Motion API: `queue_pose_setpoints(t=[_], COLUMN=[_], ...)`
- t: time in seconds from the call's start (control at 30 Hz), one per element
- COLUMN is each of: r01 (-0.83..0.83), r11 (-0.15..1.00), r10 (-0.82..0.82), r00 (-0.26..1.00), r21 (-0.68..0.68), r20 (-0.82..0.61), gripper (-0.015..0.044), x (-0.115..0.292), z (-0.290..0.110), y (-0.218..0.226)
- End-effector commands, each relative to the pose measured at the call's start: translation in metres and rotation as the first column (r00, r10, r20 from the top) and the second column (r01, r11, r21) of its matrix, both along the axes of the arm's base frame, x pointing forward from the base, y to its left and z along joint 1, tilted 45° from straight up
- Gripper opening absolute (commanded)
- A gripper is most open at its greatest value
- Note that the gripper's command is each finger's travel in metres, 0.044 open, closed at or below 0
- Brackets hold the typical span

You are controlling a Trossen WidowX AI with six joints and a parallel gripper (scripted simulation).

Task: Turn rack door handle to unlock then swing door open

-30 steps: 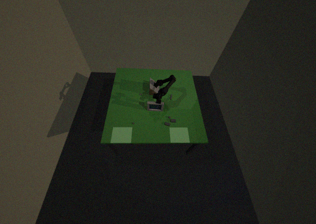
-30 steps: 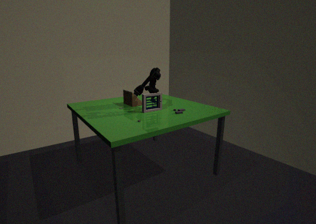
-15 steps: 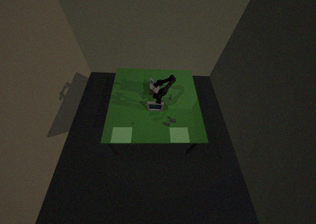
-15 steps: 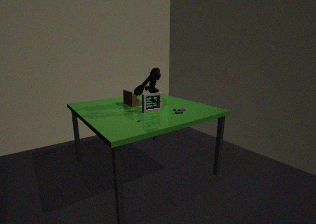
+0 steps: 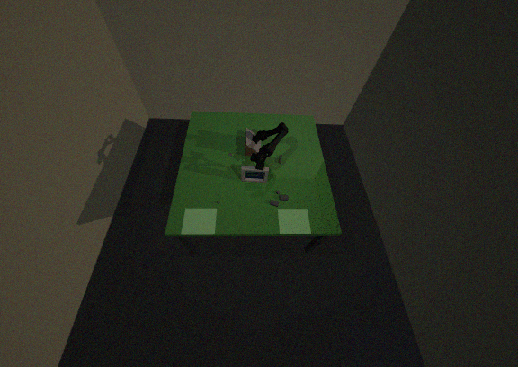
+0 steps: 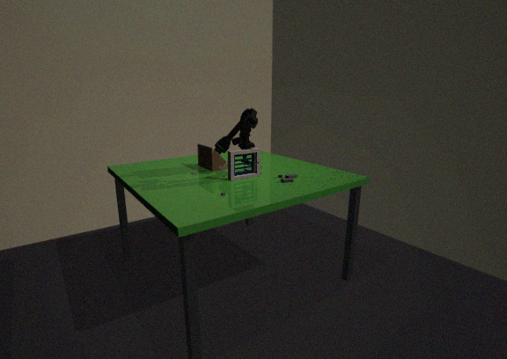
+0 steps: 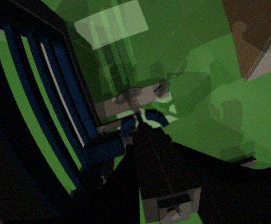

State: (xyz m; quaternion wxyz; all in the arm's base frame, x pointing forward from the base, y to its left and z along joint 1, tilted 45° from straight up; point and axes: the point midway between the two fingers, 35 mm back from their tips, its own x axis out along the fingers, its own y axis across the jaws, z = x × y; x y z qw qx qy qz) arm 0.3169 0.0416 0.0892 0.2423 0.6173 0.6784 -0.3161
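table top (image 5: 211,185) (image 6: 246,203): smooth, glossy, mirroring the frame | frame (image 5: 254,181) (image 6: 231,165): matt, plastic-looking, pale | wedge-shaped block (image 5: 250,151) (image 6: 210,158) (image 7: 246,30): brown, matt, material hard to tell | arm (image 5: 270,149) (image 6: 238,128): dark, dull | walls (image 5: 252,46) (image 6: 132,67): plain, matt | floor (image 5: 252,302) (image 6: 273,296): matt, dark

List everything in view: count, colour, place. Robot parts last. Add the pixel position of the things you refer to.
Table (image 5: 207,181) (image 6: 176,208) (image 7: 201,60): 1, green, dark legs, mid-room
Frame (image 5: 255,181) (image 6: 230,165): 1, pale grey, upright on table
Bars (image 5: 254,174) (image 6: 245,166) (image 7: 86,120): several, blue, within frame
Handle (image 7: 156,175): 1, dark, in hand
Wedge (image 5: 248,151) (image 6: 207,158) (image 7: 253,30): 1, brown and pale, by arm
Grey bits (image 5: 283,197) (image 6: 287,180): 3 clustered, 3 scattered, on table
Pale squares (image 5: 199,221) (image 7: 118,22): 2, pale green, one table edge
Walls (image 5: 252,46) (image 6: 132,67): 3, beige to dark, around
Floor (image 5: 243,293) (image 6: 286,296): 1, dark, below
Arm (image 5: 280,136) (image 6: 248,118): 1, black, behind frame
Hand (image 5: 260,166) (image 6: 245,148) (image 7: 151,151): 1, black, shut on handle
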Motion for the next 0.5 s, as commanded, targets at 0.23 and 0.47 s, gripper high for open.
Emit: queue_pose_setpoints(t=[0.23,0.47], r01=[0.001,-0.075], r11=[1.000,0.997], r10=[-0.001,0.074], r00=[1.000,0.995], r21=[0.001,0.011], r20=[-0.001,0.072], gripper=[0.0022,0.0022], x=[0.0000,-0.0034], z=[0.0001,-0.0012], y=[0.0001,-0.0019])
